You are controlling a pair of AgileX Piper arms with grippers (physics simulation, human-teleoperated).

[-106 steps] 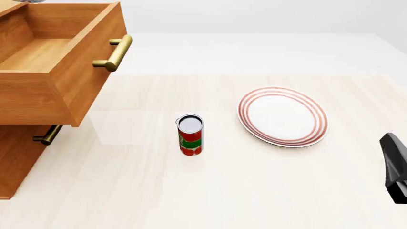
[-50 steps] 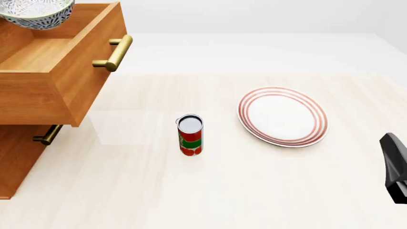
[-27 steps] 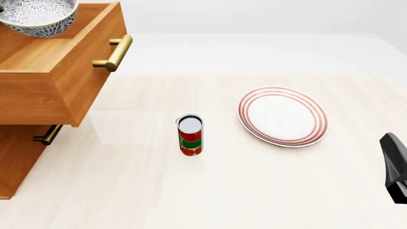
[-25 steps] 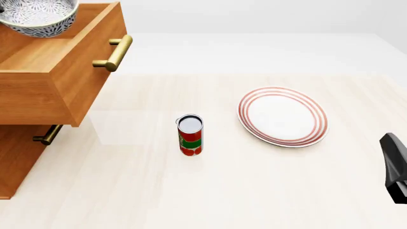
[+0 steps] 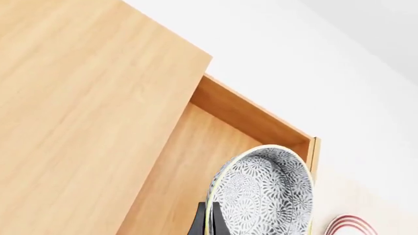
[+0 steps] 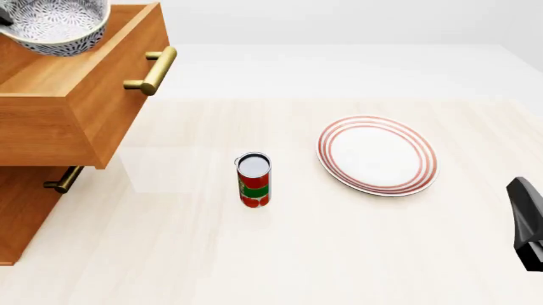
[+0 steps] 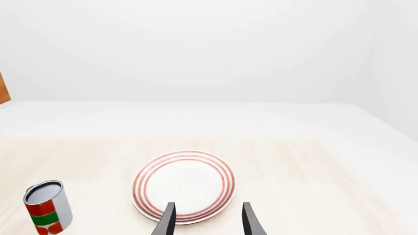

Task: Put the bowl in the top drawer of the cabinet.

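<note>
The left end effector [image 5: 207, 226] is gripping the round deep white bowl with the dense grey-blue floral pattern [image 5: 263, 193] by its rim — in the left wrist view its dark fingers [image 5: 198, 226] are showing only as a thin pair closed on the bowl's edge, one inside and one outside. The bowl is hanging above the open upper light-brown wooden drawer [image 5: 196, 166], tilted, with its patterned inside turned toward the camera. In the front view the bowl [image 6: 58, 25] is sitting at the top left corner, over the rear part of the drawer [image 6: 63, 95] and above the drawer's bare floor (whether it is touching the wood cannot be told from here). The drawer is standing pulled out from the light-brown wooden cabinet [image 6: 21, 216], its brass bar handle [image 6: 152, 70] pointing toward the desk.

The right end effector [image 7: 207, 220] is resting open — its two dark fingers [image 7: 167, 220] are spread apart with nothing between them, hovering just in front of the flat white plate with red rings [image 7: 184, 183]. On the pale wooden desk [image 6: 339, 248] the red-and-green tin can [image 6: 253, 180] is standing upright, near the plate [image 6: 378, 154] and well apart from the cabinet.
</note>
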